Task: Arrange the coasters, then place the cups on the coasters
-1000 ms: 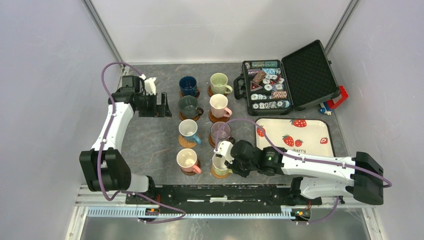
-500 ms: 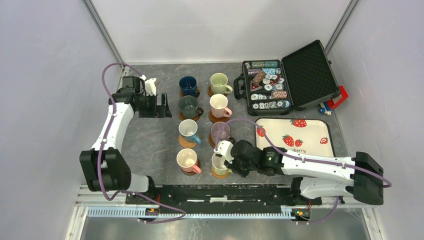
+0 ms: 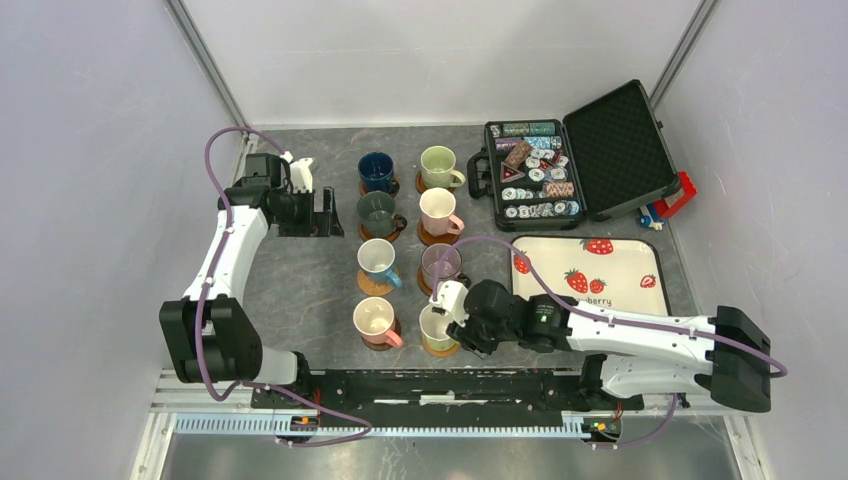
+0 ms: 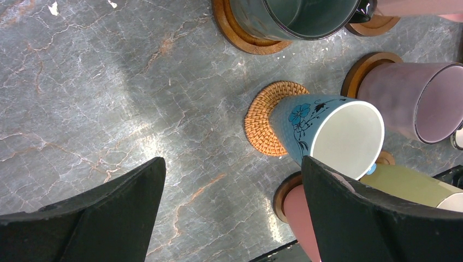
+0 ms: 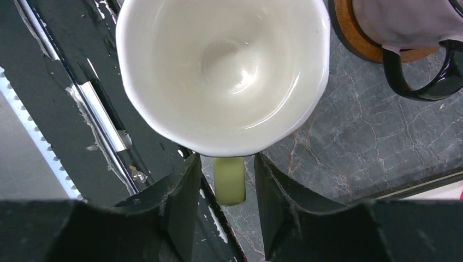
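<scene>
Since a second ago the right claw has loosened: its fingers now stand slightly apart on either side of the yellow mug's handle, a thin gap at each side, pinching nothing. Eight mugs stand on the counter in two columns of four, one on each of eight coasters. On the left are dark blue, grey-green, light blue and salmon. On the right are pale green, pink, mauve and the yellow mug, upright, nearest the arm bases. The left claw is spread wide, holding nothing. One open black case holds poker chips; one strawberry tray lies beside the right column
</scene>
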